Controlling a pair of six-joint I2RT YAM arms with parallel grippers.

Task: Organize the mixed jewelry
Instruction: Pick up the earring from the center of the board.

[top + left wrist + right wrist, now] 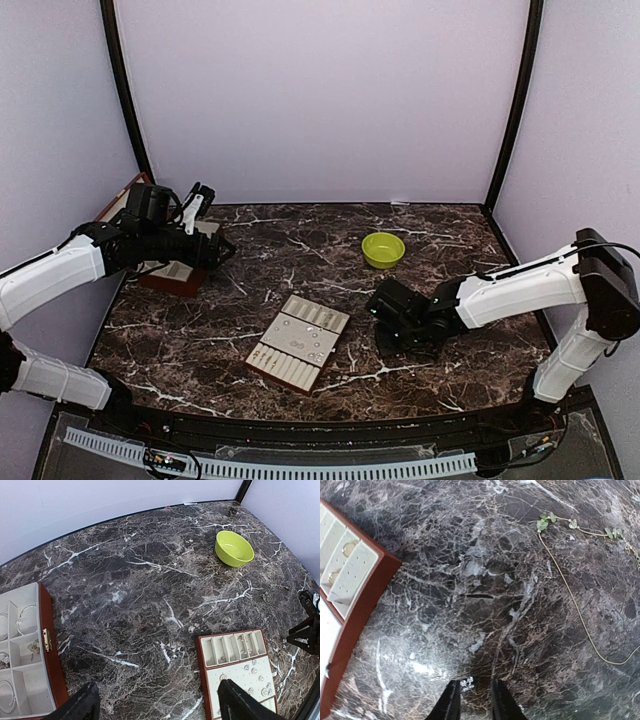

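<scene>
Right arm's low over the dark marbled counter [300, 250]. The right fingers [451, 705] are parted just a sliver. A tiny sparkling silvery stud [467, 682] sits on the stone between the tips, not clamped. Well beyond it a thin gold chain with green beads [580, 612] trails across the counter. Far left, the left fingers [80, 707] are spread wide with nothing in them, above the open reddish-brown box [49, 650], which has hoops [25, 612] in its cells. The cream compartment tray [300, 342] lies mid-counter with rings [347, 547] in its slots. The yellow-green bowl [383, 249] stands behind it.
</scene>
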